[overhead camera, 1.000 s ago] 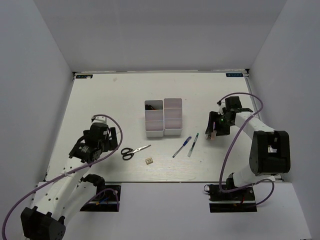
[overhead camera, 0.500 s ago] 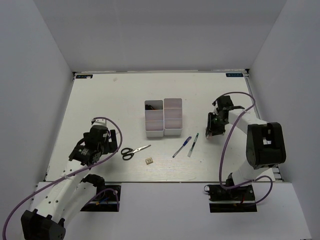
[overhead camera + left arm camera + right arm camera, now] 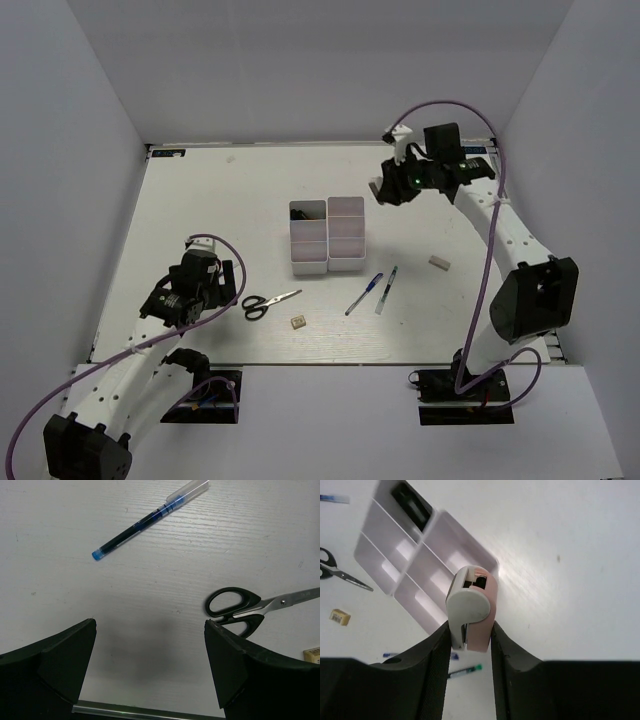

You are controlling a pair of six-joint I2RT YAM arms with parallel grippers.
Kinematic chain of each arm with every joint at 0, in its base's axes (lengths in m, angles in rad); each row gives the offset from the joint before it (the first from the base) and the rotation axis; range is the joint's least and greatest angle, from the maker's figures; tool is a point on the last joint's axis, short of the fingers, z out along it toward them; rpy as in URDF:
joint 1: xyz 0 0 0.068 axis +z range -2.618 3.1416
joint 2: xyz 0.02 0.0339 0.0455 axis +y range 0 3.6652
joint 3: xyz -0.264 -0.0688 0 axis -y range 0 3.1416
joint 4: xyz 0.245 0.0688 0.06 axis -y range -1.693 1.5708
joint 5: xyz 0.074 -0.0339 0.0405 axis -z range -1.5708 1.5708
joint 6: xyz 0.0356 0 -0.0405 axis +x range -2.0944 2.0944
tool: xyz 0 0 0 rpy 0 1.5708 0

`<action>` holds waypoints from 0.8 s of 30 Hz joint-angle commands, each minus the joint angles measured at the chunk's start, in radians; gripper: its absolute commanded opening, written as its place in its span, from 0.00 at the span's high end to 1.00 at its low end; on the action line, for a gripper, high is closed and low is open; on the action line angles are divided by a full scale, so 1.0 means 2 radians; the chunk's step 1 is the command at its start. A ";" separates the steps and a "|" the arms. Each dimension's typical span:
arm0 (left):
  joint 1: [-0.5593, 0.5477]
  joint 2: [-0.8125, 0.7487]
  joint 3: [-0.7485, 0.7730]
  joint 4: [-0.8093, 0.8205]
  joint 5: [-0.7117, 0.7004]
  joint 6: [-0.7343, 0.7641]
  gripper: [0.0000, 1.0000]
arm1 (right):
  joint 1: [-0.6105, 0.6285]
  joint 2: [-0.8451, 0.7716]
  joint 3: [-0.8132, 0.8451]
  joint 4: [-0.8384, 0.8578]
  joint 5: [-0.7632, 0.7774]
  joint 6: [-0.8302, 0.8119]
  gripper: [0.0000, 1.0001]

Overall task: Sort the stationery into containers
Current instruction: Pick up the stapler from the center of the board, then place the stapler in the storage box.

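Note:
My right gripper (image 3: 386, 189) is shut on a small pink and white item (image 3: 471, 605) and holds it in the air just behind and right of the white containers (image 3: 327, 236), which also show in the right wrist view (image 3: 385, 555). One back compartment holds a dark thing (image 3: 411, 503). On the table lie the black-handled scissors (image 3: 268, 303), the beige block (image 3: 298, 322), the blue pen (image 3: 364, 293), the dark slim pen (image 3: 386, 289) and the white eraser (image 3: 438, 262). My left gripper (image 3: 150, 635) is open and low, left of the scissors (image 3: 240, 607). The purple marker is not in view.
White walls stand close on the left, back and right of the table. In the left wrist view the blue pen (image 3: 150, 517) lies beyond the scissors and the beige block (image 3: 312, 653) shows at the right edge.
My right gripper has risen from the table at the right and swung back and left toward the containers with the pink and white item. The white eraser now lies uncovered there. The left arm barely moved.

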 commanded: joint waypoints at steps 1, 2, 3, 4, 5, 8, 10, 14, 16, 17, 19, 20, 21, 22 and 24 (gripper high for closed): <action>0.002 0.000 -0.003 0.001 -0.004 0.000 0.01 | 0.039 0.027 0.039 -0.015 -0.044 -0.090 0.98; 0.002 0.000 -0.003 0.001 -0.006 0.000 0.01 | 0.046 0.039 0.061 -0.010 0.000 -0.092 0.98; 0.002 0.000 -0.003 0.001 -0.004 0.000 0.01 | 0.066 0.051 0.067 -0.007 0.015 -0.093 0.98; 0.002 0.001 -0.003 0.000 -0.008 0.000 0.01 | 0.072 0.056 0.073 -0.007 0.025 -0.094 0.98; 0.002 0.001 -0.003 0.000 -0.007 0.000 0.01 | 0.077 0.063 0.082 -0.008 0.035 -0.117 0.97; 0.003 0.004 -0.003 -0.002 -0.007 0.001 0.01 | 0.108 0.056 0.062 0.002 0.062 -0.186 0.92; 0.003 0.005 -0.003 0.000 -0.007 0.002 0.01 | 0.119 0.040 0.042 0.030 0.095 -0.220 0.92; 0.003 0.008 -0.002 -0.002 -0.004 0.002 0.01 | 0.134 0.027 0.025 0.071 0.154 -0.341 1.00; 0.002 0.007 -0.002 -0.002 -0.004 0.003 0.01 | 0.142 0.030 0.031 0.067 0.186 -0.377 1.00; 0.002 0.007 -0.002 -0.001 -0.004 0.003 0.01 | 0.144 0.033 0.038 0.064 0.193 -0.387 1.00; 0.002 0.007 -0.002 -0.002 -0.001 0.003 0.01 | 0.149 0.040 0.051 0.032 0.214 -0.433 1.00; 0.002 0.006 -0.002 -0.001 -0.001 0.003 0.01 | 0.153 0.048 0.061 0.022 0.220 -0.443 1.00; 0.002 0.007 -0.002 -0.001 -0.001 0.003 0.01 | 0.156 0.051 0.066 0.013 0.220 -0.466 1.00; 0.002 0.007 -0.002 -0.001 0.000 0.003 0.01 | 0.158 0.059 0.079 -0.011 0.220 -0.471 1.00; 0.003 0.004 -0.001 -0.002 0.004 0.002 0.01 | 0.165 0.067 0.091 -0.040 0.219 -0.499 1.00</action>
